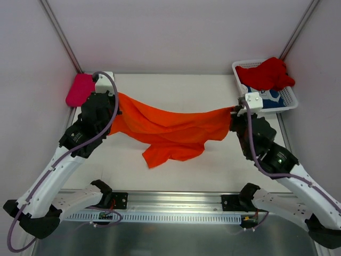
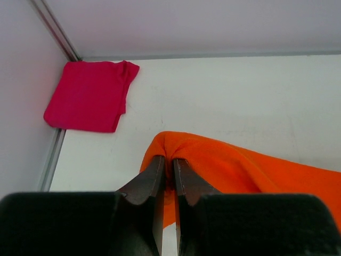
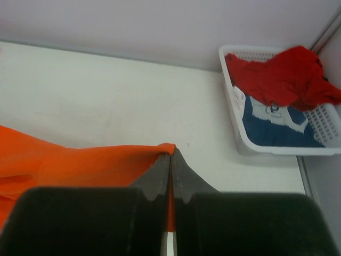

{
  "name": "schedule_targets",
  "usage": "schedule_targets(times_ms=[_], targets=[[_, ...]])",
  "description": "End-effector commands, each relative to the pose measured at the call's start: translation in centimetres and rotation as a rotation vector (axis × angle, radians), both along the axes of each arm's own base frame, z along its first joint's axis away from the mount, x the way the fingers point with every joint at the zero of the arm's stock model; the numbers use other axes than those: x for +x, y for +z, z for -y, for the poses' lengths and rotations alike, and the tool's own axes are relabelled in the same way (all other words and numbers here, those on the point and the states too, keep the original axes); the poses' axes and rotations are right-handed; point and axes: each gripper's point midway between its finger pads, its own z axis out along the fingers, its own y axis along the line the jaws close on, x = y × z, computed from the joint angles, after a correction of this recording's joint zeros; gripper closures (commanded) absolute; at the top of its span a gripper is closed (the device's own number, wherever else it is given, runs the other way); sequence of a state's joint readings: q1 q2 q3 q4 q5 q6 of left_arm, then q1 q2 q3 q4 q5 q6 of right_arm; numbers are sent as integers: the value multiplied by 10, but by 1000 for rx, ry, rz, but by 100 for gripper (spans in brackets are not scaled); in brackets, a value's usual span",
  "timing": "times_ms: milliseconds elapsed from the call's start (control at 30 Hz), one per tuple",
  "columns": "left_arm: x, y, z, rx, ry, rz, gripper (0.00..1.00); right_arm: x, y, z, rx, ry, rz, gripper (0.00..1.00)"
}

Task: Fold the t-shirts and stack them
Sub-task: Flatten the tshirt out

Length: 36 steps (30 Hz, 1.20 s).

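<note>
I've got the orange t-shirt [image 1: 170, 130] strung between both arms, above the middle of the table [image 1: 176, 88]. The left hand [image 2: 168, 160] is pressed together on a bunched fold at one end, with cloth welling up between the tips. The right hand [image 3: 171, 154] is pinched tight on a thin edge at the other end.

The shirt sags in a shallow curve between the two grips. A loose flap hangs from its near side, and I can't tell if that flap touches the table.

By my count, one of four is done. The magenta-pink t-shirt [image 1: 80, 89] lies folded into a flat, neat rectangle in the far-left corner, against the wall. The orange one isn't folded yet, only spread out.

Two are waiting. The red t-shirt [image 1: 266, 73] is heaped and crumpled on top of the basket [image 3: 266, 146] at far right, spilling over its rim. The blue t-shirt [image 3: 277, 128] with the white print is underneath it.

The cloth looks like thin, soft knit, limp and creasing into long diagonal folds under its own weight. The basket is rigid white plastic lattice. The table is smooth, matte and pale.
</note>
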<state>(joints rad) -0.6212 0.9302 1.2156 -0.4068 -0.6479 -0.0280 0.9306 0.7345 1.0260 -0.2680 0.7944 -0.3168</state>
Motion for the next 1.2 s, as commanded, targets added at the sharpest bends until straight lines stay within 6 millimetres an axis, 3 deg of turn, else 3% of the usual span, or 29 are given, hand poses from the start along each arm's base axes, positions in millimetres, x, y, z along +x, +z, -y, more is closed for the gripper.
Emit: schedule_targets(times_ms=[0, 67, 100, 167, 233, 267, 333, 367, 433, 533, 567, 600, 633, 700, 767, 800, 833, 900, 933, 967, 1000, 1033, 1067, 1133, 1167], targets=[[31, 3, 2, -89, -5, 43, 100, 32, -22, -16, 106, 27, -85, 100], [50, -14, 7, -103, -32, 8, 100, 56, -39, -18, 99, 26, -138, 100], [59, -18, -5, -136, 3, -3, 100, 63, -43, -23, 102, 46, -151, 100], [77, -33, -6, -197, 33, -48, 100, 85, -58, -21, 93, 17, -188, 100], [91, -39, -8, -221, 48, -54, 100, 99, -61, -22, 106, 20, -207, 100], [103, -54, -3, -212, 50, -90, 100, 106, -65, -23, 106, 22, -222, 100], [118, -60, -2, -203, 62, -105, 100, 120, -82, -23, 109, 12, -258, 100], [130, -76, -1, -189, 78, -138, 100, 126, -83, -22, 118, 6, -259, 100], [148, -89, -1, -180, 96, -161, 100, 139, -96, -21, 127, -6, -280, 100], [172, -95, 3, -174, 97, -157, 100, 154, -112, -20, 132, -17, -311, 100], [180, -85, 3, -169, 96, -138, 100, 159, -121, -20, 126, -24, -328, 100], [186, -86, 4, -164, 95, -141, 100, 161, -117, -18, 131, -29, -317, 100], [195, -97, 6, -152, 95, -161, 100, 168, -127, -18, 122, -37, -336, 100], [208, -92, 6, -145, 95, -149, 100, 176, -135, -16, 117, -51, -354, 100], [220, -104, 7, -134, 97, -169, 100, 193, -139, -17, 123, -59, -350, 100], [227, -98, 6, -136, 101, -156, 100, 199, -141, -15, 124, -66, -355, 100], [235, -110, 6, -129, 104, -176, 100, 207, -157, -15, 112, -75, -388, 100], [247, -109, 3, -132, 108, -170, 100, 222, -159, -15, 117, -82, -393, 100], [256, -122, 1, -125, 117, -191, 100, 227, -162, -15, 118, -83, -401, 100], [261, -126, -1, -121, 119, -196, 100, 235, -178, -16, 112, -88, -433, 100], [271, -116, -5, -126, 125, -172, 100, 244, -172, -16, 125, -88, -423, 100], [281, -134, -6, -109, 128, -202, 100, 248, -178, -15, 118, -96, -445, 100], [287, -136, -8, -109, 127, -203, 100, 256, -193, -15, 111, -101, -471, 100], [304, -146, -15, -110, 126, -217, 100, 263, -198, -14, 102, -106, -515, 100], [309, -148, -17, -105, 123, -221, 100, 267, -215, -15, 89, -112, -560, 97]])
